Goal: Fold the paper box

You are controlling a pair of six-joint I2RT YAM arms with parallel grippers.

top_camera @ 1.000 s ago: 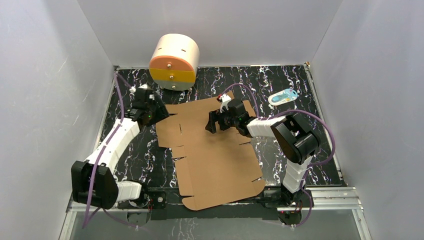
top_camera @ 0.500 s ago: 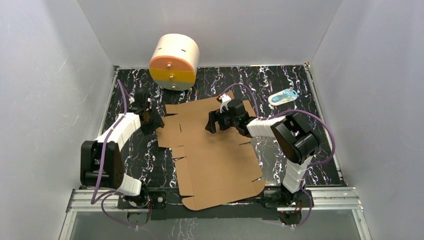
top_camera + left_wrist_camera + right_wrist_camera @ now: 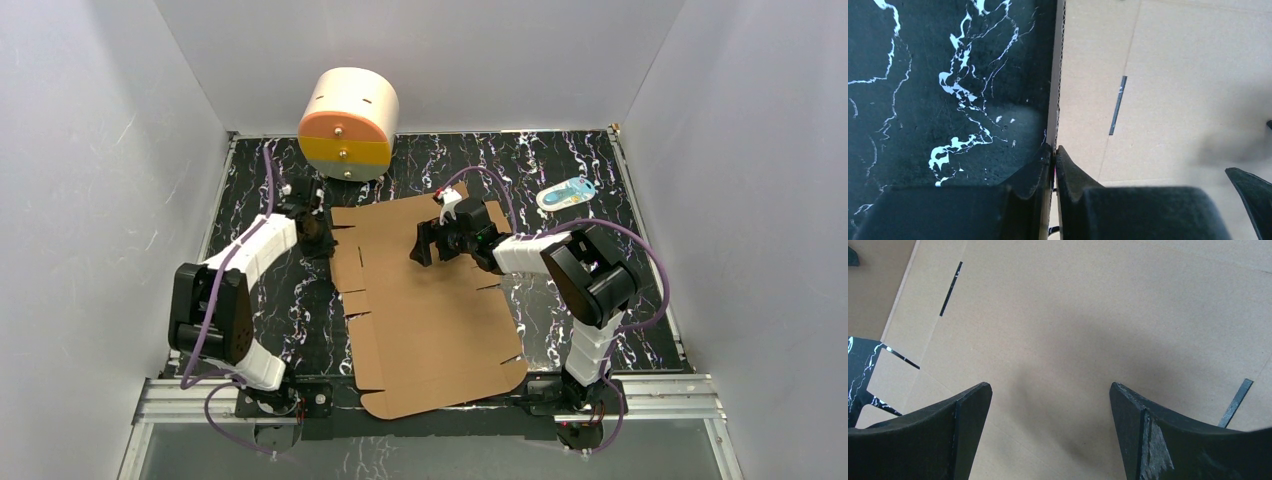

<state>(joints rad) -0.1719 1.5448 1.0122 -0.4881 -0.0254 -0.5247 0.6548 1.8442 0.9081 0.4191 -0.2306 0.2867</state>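
Note:
The paper box (image 3: 430, 320) is a flat brown die-cut cardboard sheet with slots, lying mid-table. Its left flap is tilted partly up, its edge showing as a thin corrugated strip (image 3: 1057, 75) in the left wrist view, with the rest of the sheet (image 3: 1173, 75) to its right. My left gripper (image 3: 320, 233) is at the sheet's far-left edge, jaws shut on that flap edge (image 3: 1054, 150). My right gripper (image 3: 428, 246) is over the sheet's upper middle, open wide (image 3: 1050, 390), with only bare cardboard (image 3: 1073, 315) between the fingers.
A round cream drum with orange and yellow drawers (image 3: 348, 122) stands at the back left, just behind the sheet. A small blue and white packet (image 3: 566, 193) lies at the back right. White walls enclose the black marbled table (image 3: 560, 160).
My left gripper has moved down and shut on the sheet's left flap edge. That flap has lifted, so the sheet looks narrower on the left. The right arm has not moved.

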